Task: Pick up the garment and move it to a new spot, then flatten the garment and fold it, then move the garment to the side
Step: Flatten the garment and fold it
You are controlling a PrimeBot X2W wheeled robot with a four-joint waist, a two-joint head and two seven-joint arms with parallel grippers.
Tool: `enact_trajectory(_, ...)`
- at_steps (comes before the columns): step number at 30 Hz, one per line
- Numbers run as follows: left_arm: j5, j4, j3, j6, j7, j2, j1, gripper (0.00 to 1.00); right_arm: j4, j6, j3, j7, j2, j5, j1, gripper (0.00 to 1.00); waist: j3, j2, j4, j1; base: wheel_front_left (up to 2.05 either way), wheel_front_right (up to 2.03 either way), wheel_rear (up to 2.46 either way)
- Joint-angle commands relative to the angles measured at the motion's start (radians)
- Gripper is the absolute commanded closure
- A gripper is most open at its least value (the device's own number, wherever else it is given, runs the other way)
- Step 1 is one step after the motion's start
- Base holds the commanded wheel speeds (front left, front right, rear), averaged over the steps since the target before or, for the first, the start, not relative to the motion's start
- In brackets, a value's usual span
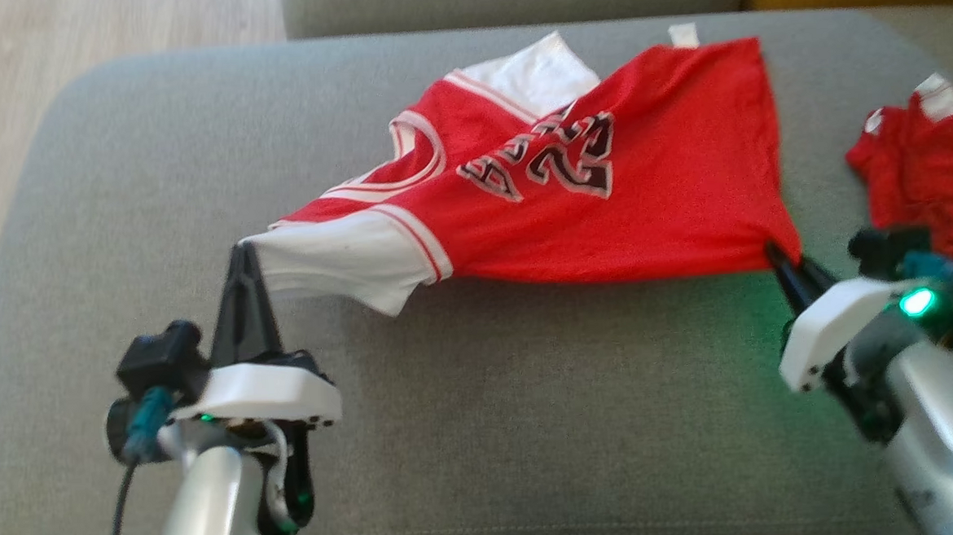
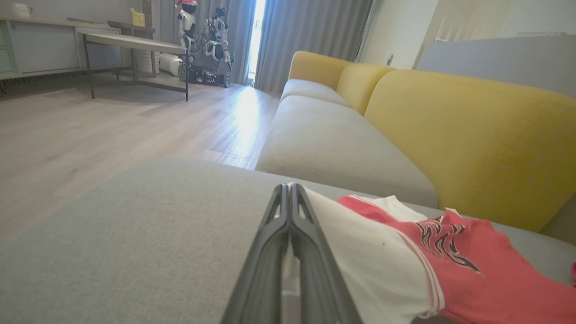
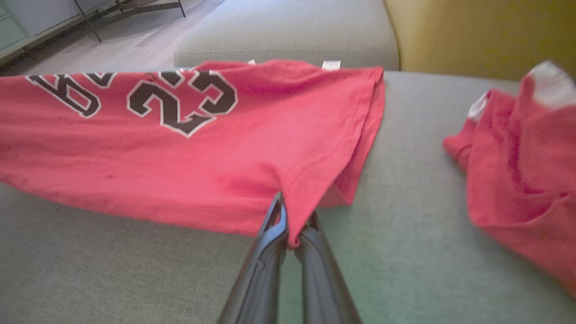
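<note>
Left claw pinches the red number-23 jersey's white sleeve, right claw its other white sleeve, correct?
No: the right claw pinches the bottom hem corner of the red number-23 jersey, per the right wrist view. The left claw holds the white sleeve.

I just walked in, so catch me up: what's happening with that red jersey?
The robot holds the red jersey stretched between both grippers across the grey cushion. The left gripper is shut on the white sleeve, the right gripper on a bottom corner. A second red garment lies crumpled to the right.
</note>
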Motion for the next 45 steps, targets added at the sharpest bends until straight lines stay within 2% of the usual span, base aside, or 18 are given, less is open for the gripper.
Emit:
enact_trajectory(1, 0.006, -0.047, 0.048, -0.003, -0.006, 0.012, -0.029, 1.00, -0.056, -0.001, 0.024, 0.013, -0.041, 0.008, -0.011, 1.00, -0.030, 0.0000, -0.014, 0.0000, 0.00, 0.00, 0.00)
enact_trajectory(5, 0.002, -0.096, 0.080, -0.025, -0.006, 0.012, -0.030, 1.00, -0.223, -0.001, 0.083, 0.118, -0.162, 0.054, -0.024, 1.00, -0.078, 0.0000, -0.028, 0.0000, 0.00, 0.00, 0.00)
enact_trajectory(7, -0.097, -0.130, 0.109, -0.025, -0.006, 0.012, -0.033, 1.00, -0.299, -0.001, 0.102, 0.174, -0.226, 0.077, -0.043, 1.00, -0.099, 0.0000, -0.033, 0.0000, 0.00, 0.00, 0.00)
enact_trajectory(11, -0.098, -0.215, 0.128, -0.037, -0.006, 0.012, -0.078, 1.00, -0.437, -0.001, 0.127, 0.264, -0.333, 0.129, -0.114, 1.00, -0.127, 0.0000, -0.034, 0.0000, 0.00, 0.00, 0.00)
enact_trajectory(13, -0.091, -0.254, 0.131, -0.047, -0.006, 0.012, -0.105, 1.00, -0.490, -0.001, 0.131, 0.291, -0.365, 0.159, -0.162, 1.00, -0.144, 0.0000, -0.034, 0.0000, 0.00, 0.00, 0.00)
enact_trajectory(16, -0.081, -0.314, 0.145, -0.072, -0.006, 0.012, -0.144, 1.00, -0.541, -0.001, 0.125, 0.310, -0.369, 0.254, -0.229, 1.00, -0.170, 0.0000, -0.036, 0.0000, 0.00, 0.00, 0.00)
enact_trajectory(19, -0.078, -0.369, 0.158, -0.092, -0.006, 0.014, -0.167, 1.00, -0.575, -0.001, 0.155, 0.339, -0.412, 0.262, -0.269, 1.00, -0.199, 0.0000, -0.034, 0.0000, 0.00, 0.00, 0.00)
enact_trajectory(25, -0.078, -0.491, 0.172, -0.104, 0.050, 0.060, -0.181, 1.00, -0.661, -0.001, 0.149, 0.444, -0.449, 0.361, -0.274, 1.00, -0.248, 0.0000, -0.046, 0.0000, 0.00, 0.00, 0.00)
enact_trajectory(32, -0.061, -0.620, 0.195, -0.087, 0.191, 0.134, -0.241, 1.00, -0.756, -0.001, 0.035, 0.599, -0.463, 0.414, -0.248, 1.00, -0.238, 0.0000, -0.067, 0.0000, 0.00, 0.00, 0.00)
enact_trajectory(37, -0.072, -0.550, 0.183, -0.108, 0.270, 0.171, -0.345, 1.00, -0.759, -0.001, 0.017, 0.659, -0.430, 0.401, -0.294, 1.00, -0.190, 0.0000, -0.073, 0.0000, 0.00, 0.00, 0.00)
enact_trajectory(42, -0.090, -0.361, 0.165, -0.141, 0.310, 0.187, -0.526, 1.00, -0.684, -0.001, 0.067, 0.689, -0.384, 0.392, -0.431, 1.00, -0.089, 0.0000, -0.071, 0.0000, 0.00, 0.00, 0.00)
enact_trajectory(44, -0.083, -0.268, 0.161, -0.150, 0.321, 0.200, -0.633, 1.00, -0.633, -0.001, 0.091, 0.687, -0.362, 0.389, -0.522, 1.00, -0.013, 0.0000, -0.073, 0.0000, 0.00, 0.00, 0.00)
enact_trajectory(45, -0.083, -0.268, 0.161, -0.150, 0.321, 0.200, -0.633, 1.00, -0.633, -0.001, 0.091, 0.687, -0.362, 0.389, -0.522, 1.00, -0.013, 0.0000, -0.073, 0.0000, 0.00, 0.00, 0.00)
